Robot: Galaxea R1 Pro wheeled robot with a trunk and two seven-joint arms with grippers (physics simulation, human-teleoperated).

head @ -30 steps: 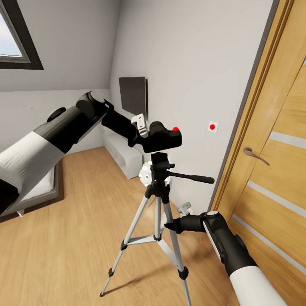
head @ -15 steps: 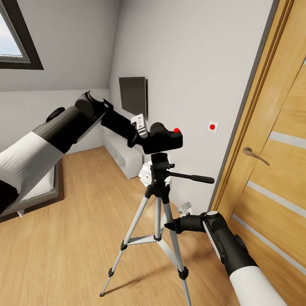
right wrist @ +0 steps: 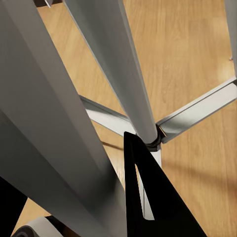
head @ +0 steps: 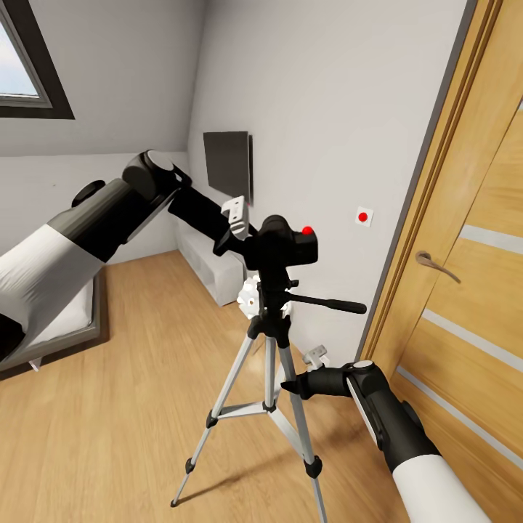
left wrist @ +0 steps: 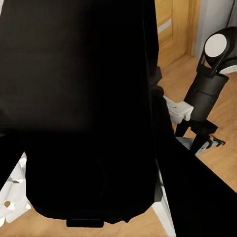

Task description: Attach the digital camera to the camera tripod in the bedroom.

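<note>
The black digital camera (head: 287,247), red dot on top, is held at the black head of the camera tripod (head: 270,341), not yet seated on it. My left gripper (head: 245,243) reaches it from the left and merges with its side; its fingers are hidden, and it looks shut on the camera. The camera's dark body (left wrist: 84,108) looms close in the left wrist view. Low down, my right gripper (head: 287,385) is around a silver tripod leg (right wrist: 113,64). In the right wrist view its fingers (right wrist: 136,197) are apart with the tripod leg between them.
The tripod's pan handle (head: 330,305) sticks out right toward the wooden door (head: 472,305) with its lever handle (head: 436,265). A grey bed (head: 65,327) stands at left and a low white cabinet (head: 211,265) behind the tripod. Light wood floor (head: 131,407) spreads in front.
The camera has shifted slightly right and down and turned, and is still held at the tripod head. The left wrist has drawn back a little up-left. The right arm has not moved.
</note>
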